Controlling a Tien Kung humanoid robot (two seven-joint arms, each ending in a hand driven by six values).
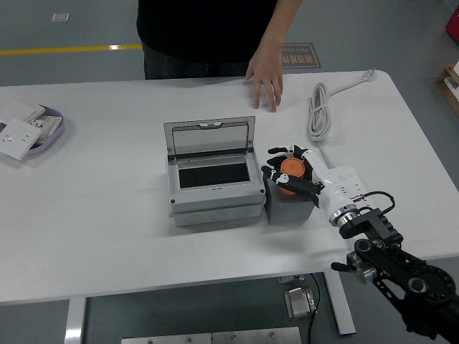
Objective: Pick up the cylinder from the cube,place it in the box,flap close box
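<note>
The big white table [107,236] lies under the robot's right hand [290,174] and goes far out to every side of it. A person in a black top [208,32] stands on the far side of the table, well past the hand. The person's own hand [265,79] rests with its fingers down on the table top, far beyond the robot's hand and a little to its left.

The grey plastic box with a see-through lid [213,179] sits just left of the robot's hand. Its lid stands up at the back, so the box is open. The dark grey cube [287,208] is right under the hand and touches the box's right side.

The robot's black right arm with a white wrist [380,247] comes in from the lower right corner. A coiled white cable [320,107] lies on the table beyond the hand, a bit to the right. A purple tray with white blocks in it [32,129] is far off to the left of the hand, by the table's edge.

The robot's right hand has its black fingers [276,153] open around the small orange cylinder [291,170]. The cylinder stands on top of the cube, and the hand does not hold it yet.
</note>
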